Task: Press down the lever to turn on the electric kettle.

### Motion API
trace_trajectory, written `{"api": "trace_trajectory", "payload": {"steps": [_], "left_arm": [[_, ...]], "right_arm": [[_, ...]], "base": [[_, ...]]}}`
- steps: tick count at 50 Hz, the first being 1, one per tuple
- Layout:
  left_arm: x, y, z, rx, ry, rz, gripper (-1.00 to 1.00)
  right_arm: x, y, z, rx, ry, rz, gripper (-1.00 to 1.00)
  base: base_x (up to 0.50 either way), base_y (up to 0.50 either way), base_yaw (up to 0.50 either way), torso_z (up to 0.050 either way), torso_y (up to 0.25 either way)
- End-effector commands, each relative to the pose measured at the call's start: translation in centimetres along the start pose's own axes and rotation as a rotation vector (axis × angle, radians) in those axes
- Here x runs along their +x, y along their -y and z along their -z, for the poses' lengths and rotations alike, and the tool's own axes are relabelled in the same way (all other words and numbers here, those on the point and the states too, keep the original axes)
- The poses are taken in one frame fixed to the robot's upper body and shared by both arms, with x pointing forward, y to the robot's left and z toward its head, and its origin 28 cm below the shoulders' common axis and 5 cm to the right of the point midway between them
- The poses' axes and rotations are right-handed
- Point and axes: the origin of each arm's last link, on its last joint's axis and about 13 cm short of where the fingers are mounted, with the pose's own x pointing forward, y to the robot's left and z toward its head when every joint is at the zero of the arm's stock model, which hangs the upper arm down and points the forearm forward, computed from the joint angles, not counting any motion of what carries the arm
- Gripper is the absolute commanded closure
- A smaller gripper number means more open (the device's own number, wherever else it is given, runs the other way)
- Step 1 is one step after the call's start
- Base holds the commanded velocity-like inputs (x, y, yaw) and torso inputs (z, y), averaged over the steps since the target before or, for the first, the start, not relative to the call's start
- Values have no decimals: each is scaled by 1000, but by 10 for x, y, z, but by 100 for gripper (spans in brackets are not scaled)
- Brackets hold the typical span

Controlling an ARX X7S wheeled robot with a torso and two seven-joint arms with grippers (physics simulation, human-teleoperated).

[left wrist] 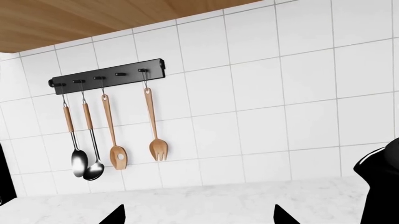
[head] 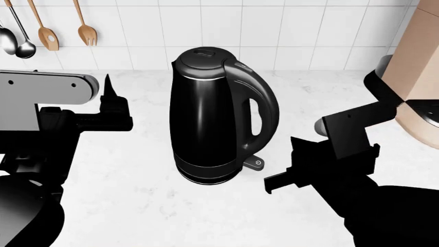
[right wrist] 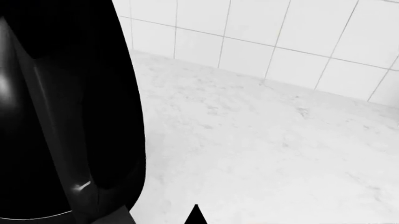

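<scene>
The electric kettle (head: pixel 205 118) stands upright in the middle of the counter, its looped handle turned to the right. The lever (head: pixel 253 163) juts from its base below the handle, white power symbol up. My right gripper (head: pixel 273 183) is shut and empty, just right of the lever and slightly nearer to me, apart from it. In the right wrist view the kettle's body (right wrist: pixel 62 116) fills one side, a dark-grey piece that looks like the lever (right wrist: pixel 113 217) lies by it, and the gripper (right wrist: pixel 196 215) shows one joined tip. My left gripper (head: pixel 110 90) is open and empty, left of the kettle; its tips (left wrist: pixel 199 217) stand wide apart.
A beige coffee machine (head: pixel 418 77) stands at the right edge. A black rail (left wrist: pixel 106 75) on the white tiled wall holds two metal ladles and two wooden utensils (left wrist: pixel 157 149). The counter (head: pixel 137 206) is white marble. A black edge, likely the kettle (left wrist: pixel 381 184), shows in the left wrist view.
</scene>
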Motion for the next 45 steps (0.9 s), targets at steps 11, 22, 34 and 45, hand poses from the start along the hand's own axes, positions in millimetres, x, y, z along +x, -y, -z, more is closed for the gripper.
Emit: {"api": "trace_trajectory", "payload": {"steps": [11, 22, 34, 45], "left_arm": [[0, -1, 1, -3, -1, -2, -100], [0, -1, 1, -4, -1, -4, -100], [-1, 0, 2, -4, -6, -2, -100], [-2, -2, 1, -4, -3, -7, -100]], "right_arm": [[6, -11, 10, -2, -28, -68, 100], [11, -14, 8, -2, -25, -93, 100], [15, -17, 14, 7, -28, -120, 100], [17, -20, 15, 4, -34, -134, 100]], "base": [[0, 0, 0, 0, 0], [0, 0, 0, 0, 0], [0, 0, 0, 0, 0], [0, 0, 0, 0, 0]]}}
